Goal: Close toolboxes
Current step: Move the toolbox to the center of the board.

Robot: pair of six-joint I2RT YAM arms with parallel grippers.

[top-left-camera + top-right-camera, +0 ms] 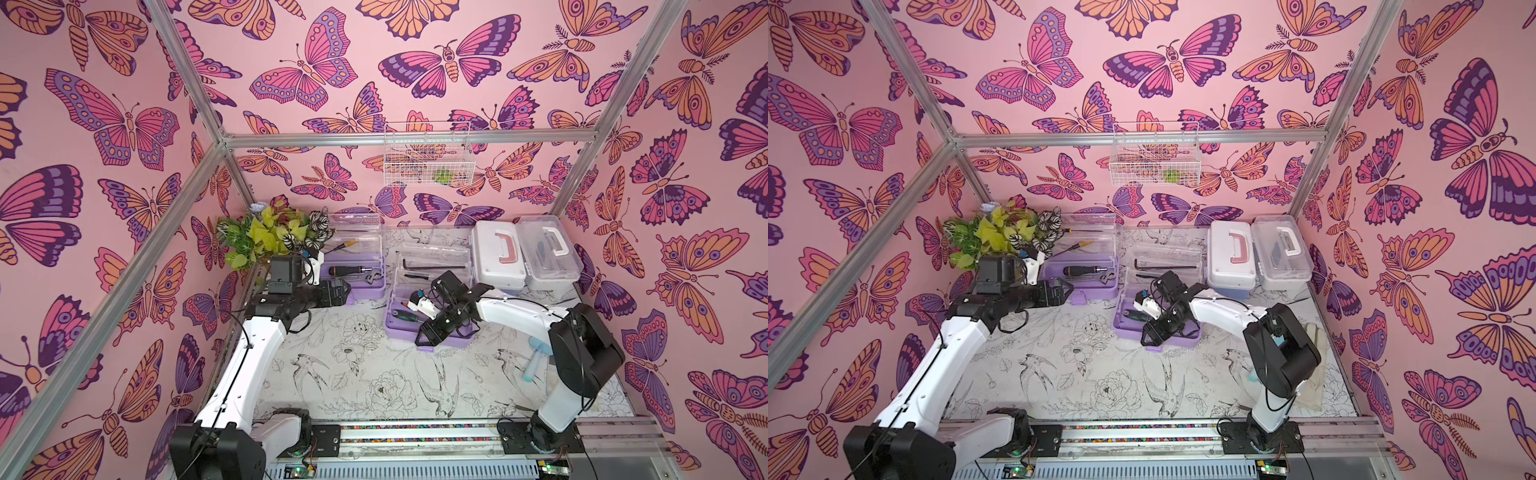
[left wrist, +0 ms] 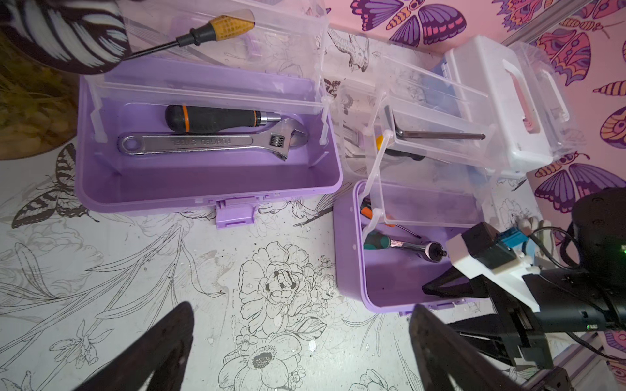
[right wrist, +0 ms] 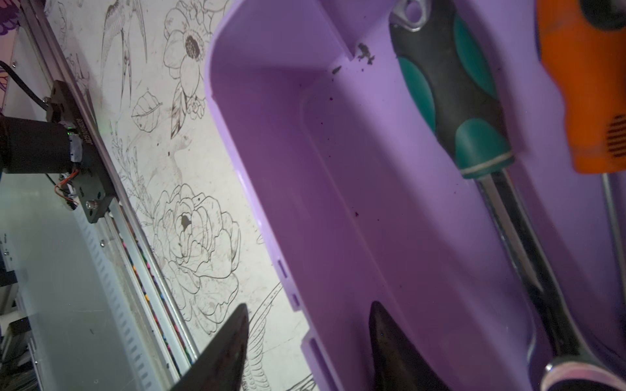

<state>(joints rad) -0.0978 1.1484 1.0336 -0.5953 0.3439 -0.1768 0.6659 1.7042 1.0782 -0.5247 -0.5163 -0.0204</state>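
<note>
Two lilac toolboxes stand open with their clear lids up: one at the back left (image 1: 365,291) (image 2: 169,189) holding a wrench (image 2: 210,144), one in the middle (image 1: 395,320) (image 3: 338,169) holding a green-handled tool (image 3: 450,94). At the back right, a white-lidded toolbox with a pink handle (image 1: 496,257) and a clear-lidded one (image 1: 548,249) are closed. My right gripper (image 3: 310,304) (image 1: 420,341) is open astride the middle box's front wall, one finger inside and one outside. My left gripper (image 2: 303,306) (image 1: 347,291) hangs open and empty over the mat beside the left box.
A leafy plant (image 1: 266,237) fills the back left corner. A white wire basket (image 1: 428,156) hangs on the back wall. A light-blue object (image 1: 536,353) and a pale glove (image 1: 1316,365) lie at the right, behind my right arm. The arms' rail (image 1: 415,432) runs along the front edge.
</note>
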